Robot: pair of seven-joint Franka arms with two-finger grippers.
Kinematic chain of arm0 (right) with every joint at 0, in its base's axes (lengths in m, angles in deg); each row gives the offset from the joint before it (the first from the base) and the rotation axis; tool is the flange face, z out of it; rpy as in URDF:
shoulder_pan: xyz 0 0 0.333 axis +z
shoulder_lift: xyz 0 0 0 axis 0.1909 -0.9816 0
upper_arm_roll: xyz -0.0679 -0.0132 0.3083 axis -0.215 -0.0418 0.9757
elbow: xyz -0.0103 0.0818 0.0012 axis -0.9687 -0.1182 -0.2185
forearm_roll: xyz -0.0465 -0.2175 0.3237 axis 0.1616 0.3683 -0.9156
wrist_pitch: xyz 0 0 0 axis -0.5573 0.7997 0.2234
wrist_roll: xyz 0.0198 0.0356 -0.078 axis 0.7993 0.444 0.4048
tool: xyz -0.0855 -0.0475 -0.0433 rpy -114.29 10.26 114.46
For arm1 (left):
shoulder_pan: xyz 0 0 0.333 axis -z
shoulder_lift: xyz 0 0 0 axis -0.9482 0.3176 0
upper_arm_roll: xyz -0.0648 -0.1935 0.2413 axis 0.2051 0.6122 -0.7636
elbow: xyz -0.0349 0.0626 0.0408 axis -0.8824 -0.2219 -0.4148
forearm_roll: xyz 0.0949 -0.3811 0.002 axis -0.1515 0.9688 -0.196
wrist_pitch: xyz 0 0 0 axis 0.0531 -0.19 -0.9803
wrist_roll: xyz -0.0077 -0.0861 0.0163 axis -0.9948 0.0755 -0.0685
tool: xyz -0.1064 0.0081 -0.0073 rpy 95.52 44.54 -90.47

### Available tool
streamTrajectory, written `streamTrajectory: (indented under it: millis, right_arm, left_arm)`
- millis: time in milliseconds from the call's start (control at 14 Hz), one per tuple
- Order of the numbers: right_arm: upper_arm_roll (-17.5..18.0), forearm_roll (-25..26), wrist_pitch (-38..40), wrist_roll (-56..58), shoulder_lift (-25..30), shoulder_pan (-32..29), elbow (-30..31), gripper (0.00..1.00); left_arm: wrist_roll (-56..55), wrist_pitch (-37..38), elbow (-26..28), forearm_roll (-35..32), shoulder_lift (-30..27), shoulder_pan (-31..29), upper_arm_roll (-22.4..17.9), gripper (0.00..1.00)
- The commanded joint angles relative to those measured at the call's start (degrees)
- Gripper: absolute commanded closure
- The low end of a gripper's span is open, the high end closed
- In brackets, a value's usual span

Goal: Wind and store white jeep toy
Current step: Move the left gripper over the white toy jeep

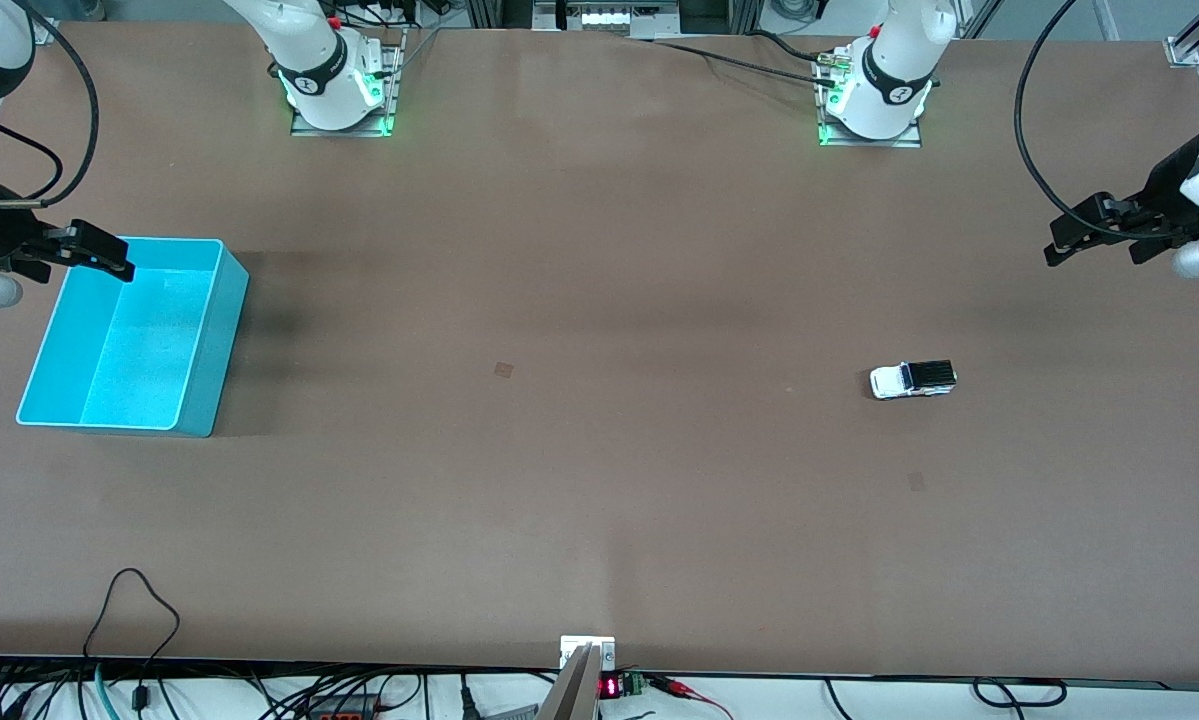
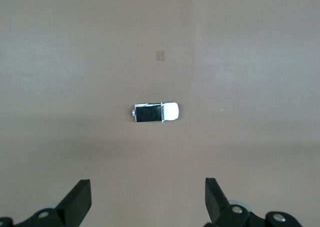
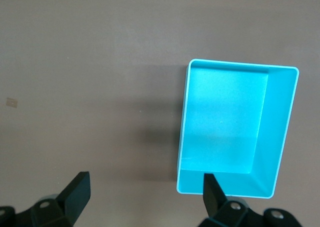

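Observation:
The white jeep toy (image 1: 913, 379) (image 2: 156, 112), white with a black roof, stands on its wheels on the brown table toward the left arm's end. My left gripper (image 1: 1099, 250) (image 2: 148, 194) hangs open in the air at that end of the table, apart from the jeep, with nothing between its fingers. The cyan bin (image 1: 221, 340) (image 3: 240, 64) sits toward the right arm's end and is empty. My right gripper (image 1: 74, 265) (image 3: 146, 187) hovers open over the bin's edge nearest the table's end, holding nothing.
Two small square marks (image 1: 504, 369) (image 1: 916, 481) lie flat on the table. Both arm bases (image 1: 339, 90) (image 1: 874, 100) stand at the table's edge farthest from the front camera. Cables (image 1: 139, 620) and a small box (image 1: 587, 655) sit at the nearest edge.

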Motion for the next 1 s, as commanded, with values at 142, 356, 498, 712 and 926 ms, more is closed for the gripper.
streamTrajectory:
  millis: [142,356,498,712,926]
  right_arm:
    - [0.1,0.4,0.4,-0.4,-0.2,-0.1,-0.6,0.0]
    - [0.1,0.4,0.3,-0.4,-0.3,-0.1,-0.6,0.0]
    - [0.1,0.4,0.0,-0.5,-0.5,0.0,-0.6,0.0]
    - [0.1,0.4,0.1,0.0,-2.0,0.2,-0.6,0.0]
    - [0.2,0.8,2.4,0.1,-5.4,0.9,-0.5,0.0]
  left_arm:
    - [-0.1,0.8,1.4,-0.6,-1.4,0.1,0.1,0.0]
    - [-0.9,1.0,1.1,-0.4,0.6,0.7,0.1,0.0]
    - [-0.1,1.0,0.7,0.5,3.0,0.8,0.1,0.0]
    - [-0.1,1.0,0.3,0.5,6.7,3.2,0.2,0.0]
    - [2.2,1.0,0.2,0.2,10.9,5.2,0.1,0.0]
